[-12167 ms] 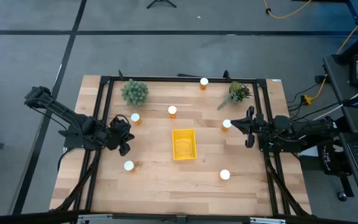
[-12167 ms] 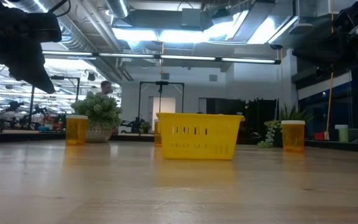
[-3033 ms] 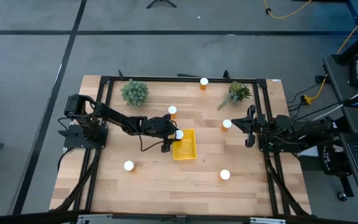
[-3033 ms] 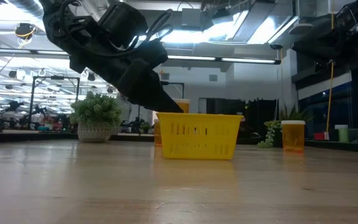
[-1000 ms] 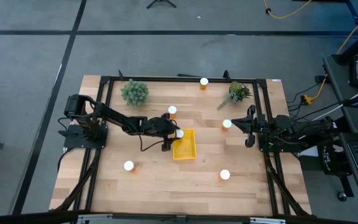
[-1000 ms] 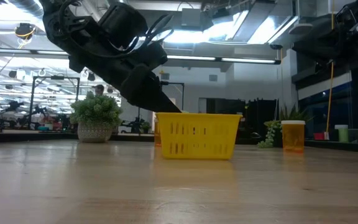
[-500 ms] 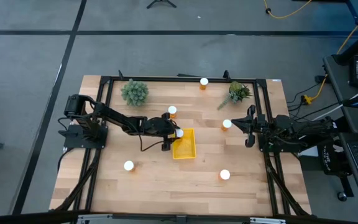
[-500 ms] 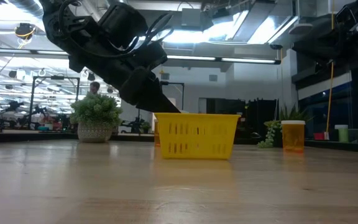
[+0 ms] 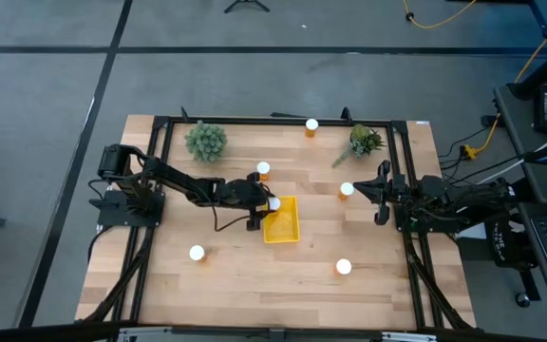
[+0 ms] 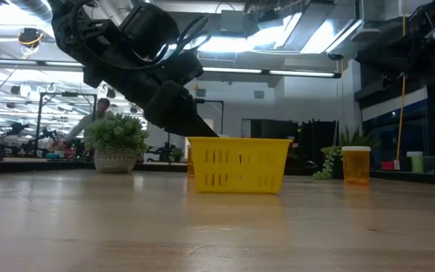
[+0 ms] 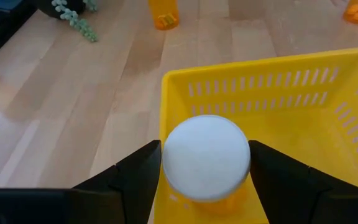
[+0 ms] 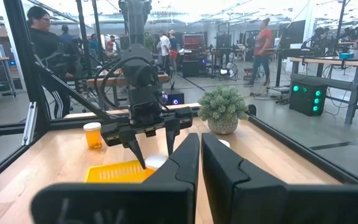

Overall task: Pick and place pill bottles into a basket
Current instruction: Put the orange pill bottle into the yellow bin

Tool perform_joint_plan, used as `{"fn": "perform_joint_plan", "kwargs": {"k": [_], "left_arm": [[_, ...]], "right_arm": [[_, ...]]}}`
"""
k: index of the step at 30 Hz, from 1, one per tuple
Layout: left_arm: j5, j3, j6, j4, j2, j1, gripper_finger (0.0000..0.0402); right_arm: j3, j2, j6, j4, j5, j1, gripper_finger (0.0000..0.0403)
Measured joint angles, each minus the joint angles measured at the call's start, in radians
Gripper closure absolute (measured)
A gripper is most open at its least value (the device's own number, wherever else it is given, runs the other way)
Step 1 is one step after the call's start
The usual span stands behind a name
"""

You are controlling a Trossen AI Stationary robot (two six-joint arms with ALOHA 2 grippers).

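1. From above, the left gripper [image 9: 272, 207] reaches across the table [image 9: 226, 275] to the far-left corner of the yellow basket [image 9: 284, 226]. Its jaws pinch a pill bottle [image 9: 273, 203] whose white cap shows right at that corner. The basket sits near the middle of the table.

2. Also from above, five more bottles stand loose on the wood: one [image 9: 263, 169] just behind the left gripper, one [image 9: 311, 124] at the far edge, one [image 9: 347, 189] beside the right gripper [image 9: 380, 193], one [image 9: 197, 253] at front left and one [image 9: 343, 267] at front right. Two small plants stand at the back, a bushy one [image 9: 205, 141] on the left and a trailing one [image 9: 363, 142] on the right. The right arm waits at the table's right edge.

3. At table height, the left arm comes down slanting to the basket's [image 10: 239, 164] upper left rim, its tip hidden there. One bottle [image 10: 356, 165] stands well to the right, and the bushy plant [image 10: 116, 141] to the left. A person shows in the room behind.

4. From the left wrist, the held bottle's [image 11: 206, 157] white cap sits between the two dark fingers [image 11: 135, 174], over the basket's [image 11: 272, 81] rim and inside corner.

5. From the right wrist, that gripper's [image 12: 200, 149] jaws are pressed together, holding nothing. Beyond them the left gripper [image 12: 154, 144] hangs over the basket [image 12: 114, 172], with people in the room beyond.
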Motion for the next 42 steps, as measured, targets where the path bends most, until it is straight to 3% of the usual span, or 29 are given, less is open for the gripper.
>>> {"fn": "perform_joint_plan", "kwargs": {"k": [14, 24, 42], "left_arm": [[0.003, 0.0, 0.0, -0.006, -0.011, -0.01, 0.017], [0.027, -0.001, -0.008, -0.109, -0.133, -0.01, 0.017], [0.026, -0.009, -0.058, -0.59, -0.495, -0.048, 0.0181]], "right_arm": [[0.0, 0.0, 0.003, -0.019, 0.0, 0.0, 0.0379], [0.0, 0.0, 0.004, -0.027, 0.0, 0.0, 0.0379], [0.0, 0.0, 0.003, -0.036, 0.0, 0.0, 0.0379]]}}
